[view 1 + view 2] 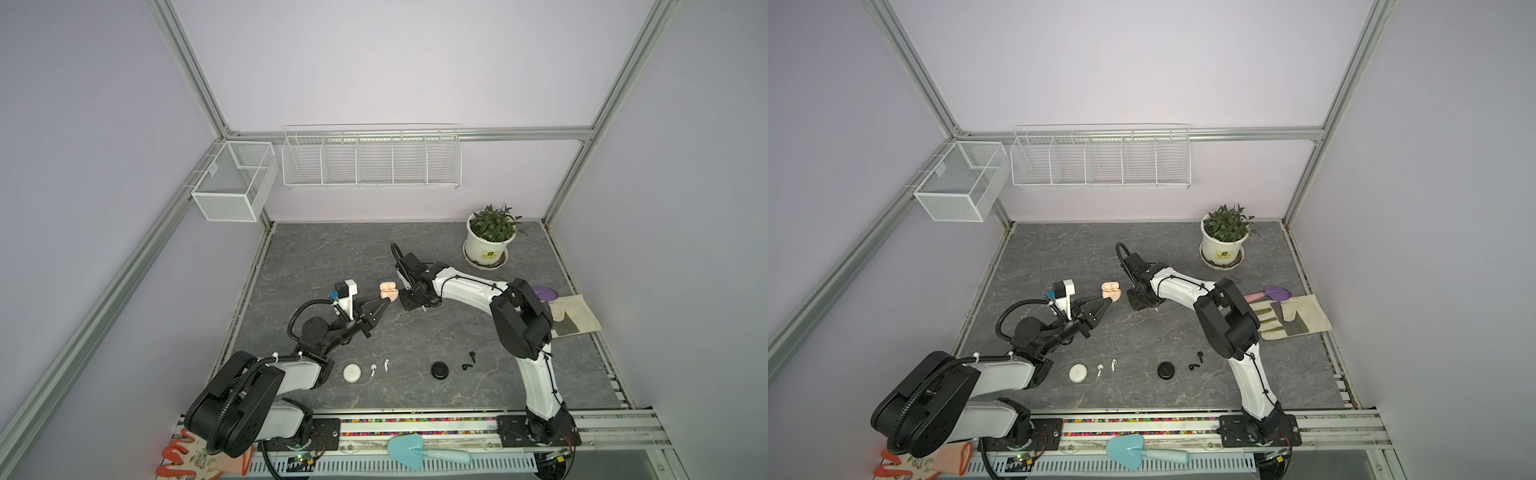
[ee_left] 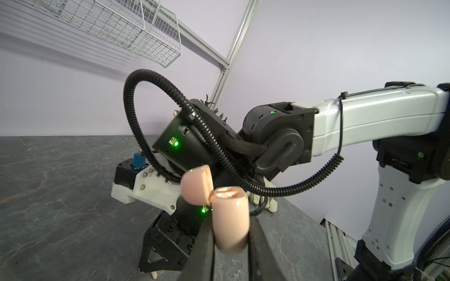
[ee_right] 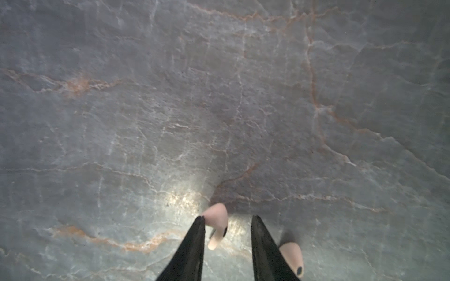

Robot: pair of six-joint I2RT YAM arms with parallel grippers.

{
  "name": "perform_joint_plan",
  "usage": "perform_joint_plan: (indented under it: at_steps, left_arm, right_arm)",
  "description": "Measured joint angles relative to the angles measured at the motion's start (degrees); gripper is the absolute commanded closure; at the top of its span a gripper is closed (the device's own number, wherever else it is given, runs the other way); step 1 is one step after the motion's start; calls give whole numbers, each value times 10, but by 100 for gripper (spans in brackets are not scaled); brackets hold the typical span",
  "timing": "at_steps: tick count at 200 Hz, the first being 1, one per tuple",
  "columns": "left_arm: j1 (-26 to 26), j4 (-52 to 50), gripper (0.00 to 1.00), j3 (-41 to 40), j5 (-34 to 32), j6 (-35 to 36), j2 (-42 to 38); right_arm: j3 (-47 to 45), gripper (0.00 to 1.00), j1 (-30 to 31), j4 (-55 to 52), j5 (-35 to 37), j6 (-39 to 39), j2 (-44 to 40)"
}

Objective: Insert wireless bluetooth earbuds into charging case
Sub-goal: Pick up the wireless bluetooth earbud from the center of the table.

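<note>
My left gripper (image 1: 387, 302) (image 2: 230, 219) is shut on a pink charging case (image 1: 389, 291) (image 1: 1111, 290) (image 2: 231, 206), held off the table with its lid hinged open. Just right of it my right gripper (image 1: 417, 306) (image 3: 228, 217) points down at the table, open. A pink earbud (image 3: 216, 223) lies between its fingers, against one of them. A second pink earbud (image 3: 292, 258) lies outside the other finger. Near the front sit a white round case (image 1: 352, 372) with two white earbuds (image 1: 372, 369) (image 1: 387, 364), and a black round case (image 1: 440, 370) with two black earbuds (image 1: 472, 355) (image 1: 466, 366).
A potted plant (image 1: 486, 245) stands at the back right. A work glove (image 1: 577, 316) and a purple trowel (image 1: 544, 293) lie at the right edge behind my right arm. A blue trowel (image 1: 411, 451) rests on the front rail. Wire baskets (image 1: 370, 162) hang on the back wall.
</note>
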Motion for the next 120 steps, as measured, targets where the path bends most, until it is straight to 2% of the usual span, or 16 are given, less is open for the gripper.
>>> perform_joint_plan:
  at_steps: [120]
  left_arm:
    - [0,1,100,-5,0,0,0]
  right_arm:
    - [23,63,4,-19,-24,13,16]
